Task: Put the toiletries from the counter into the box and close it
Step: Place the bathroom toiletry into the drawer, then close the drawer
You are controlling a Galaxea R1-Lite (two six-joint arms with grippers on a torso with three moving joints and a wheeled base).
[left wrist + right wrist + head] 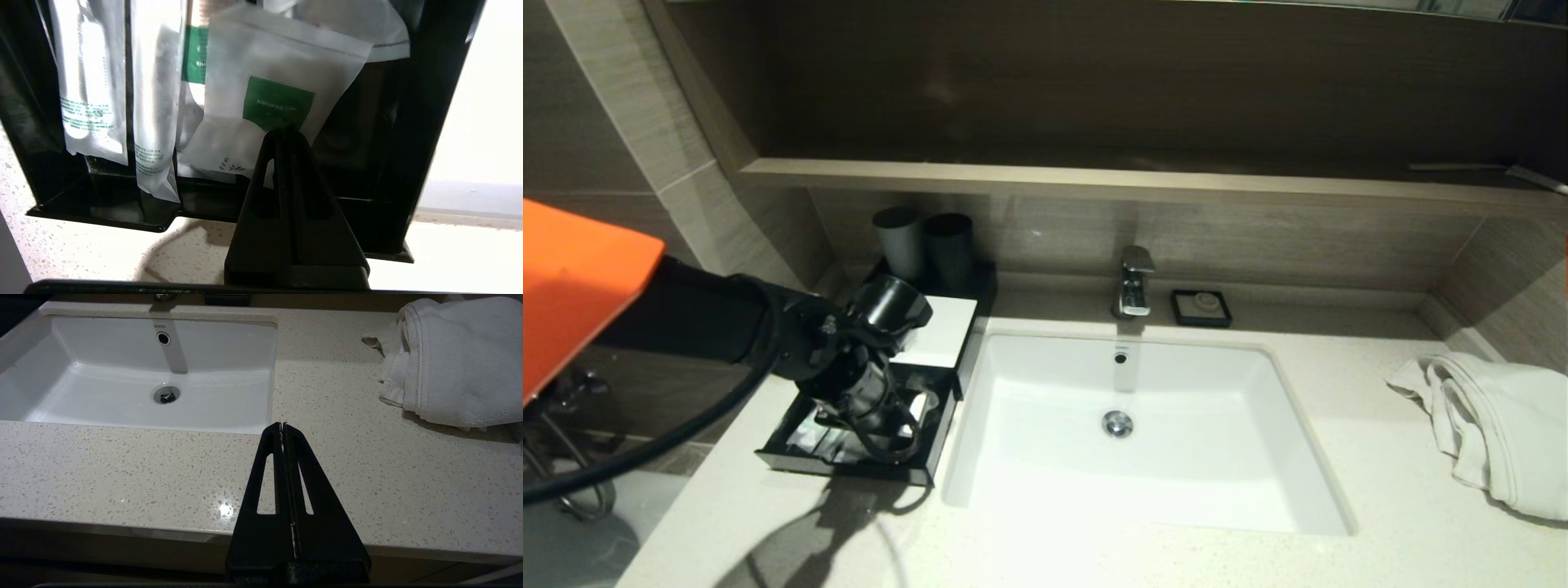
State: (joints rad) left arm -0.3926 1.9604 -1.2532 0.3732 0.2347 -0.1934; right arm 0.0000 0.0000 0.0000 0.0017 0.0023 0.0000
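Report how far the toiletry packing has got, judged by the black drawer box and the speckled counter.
Done: the plastic-wrapped toiletry packets lie in the pulled-out black drawer of the black box; no packet shows on the off-white speckled counter.

In hand: the left gripper, shut and empty, points into the drawer at the green-labelled shower cap sachet.

Left: closing the open drawer. The right gripper hangs shut and idle above the counter.

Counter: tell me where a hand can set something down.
Bare speckled stone counter lies between the white rectangular sink and crumpled white towel, and along the sink's front edge. Crowded: the black box's open drawer, under the shut left gripper.
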